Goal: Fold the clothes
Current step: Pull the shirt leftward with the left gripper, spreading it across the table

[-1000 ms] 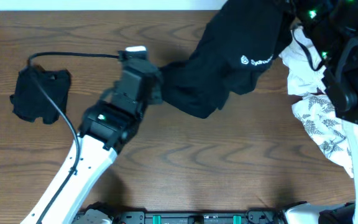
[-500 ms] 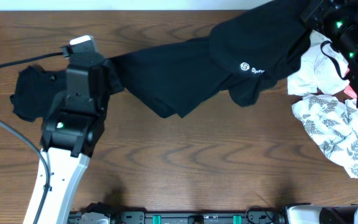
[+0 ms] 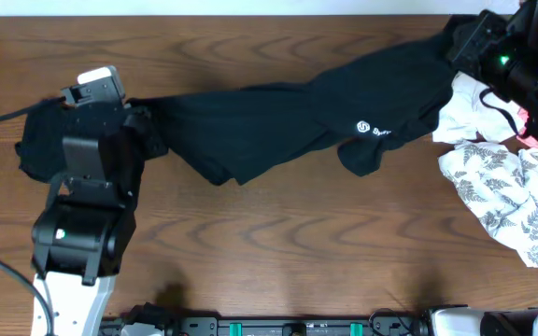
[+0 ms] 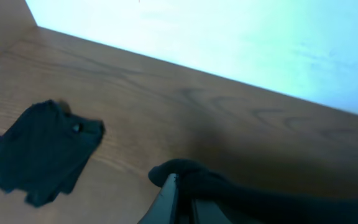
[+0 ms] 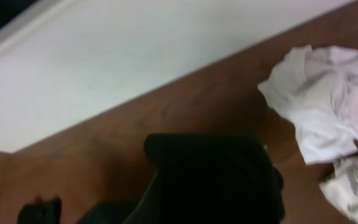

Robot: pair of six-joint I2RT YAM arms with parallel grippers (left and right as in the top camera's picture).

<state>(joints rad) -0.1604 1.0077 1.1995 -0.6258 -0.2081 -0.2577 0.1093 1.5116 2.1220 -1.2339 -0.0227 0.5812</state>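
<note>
The large black top [image 3: 288, 117] with a small white logo is stretched across the table between my two grippers. My left gripper [image 3: 148, 131] is shut on its left end; in the left wrist view the fingers [image 4: 169, 199] pinch the black fabric [image 4: 229, 193]. My right gripper [image 3: 458, 42] holds the right end at the back right. In the right wrist view the black top [image 5: 216, 180] covers the jaws. The smaller black bundle [image 3: 37, 140] lies at the left, partly under my left arm, and shows in the left wrist view [image 4: 42, 152].
A white garment [image 3: 470, 103], a grey-leaf-print white one [image 3: 502, 196] and a sliver of coral-pink [image 3: 523, 121] are piled at the right edge, below the right arm. The white garment also shows in the right wrist view [image 5: 322, 112]. A pale wall runs behind the table.
My left gripper has pulled the top's left end leftward, towards the small bundle. The top has gone from bunched to stretched long. The right gripper has shifted right.
</note>
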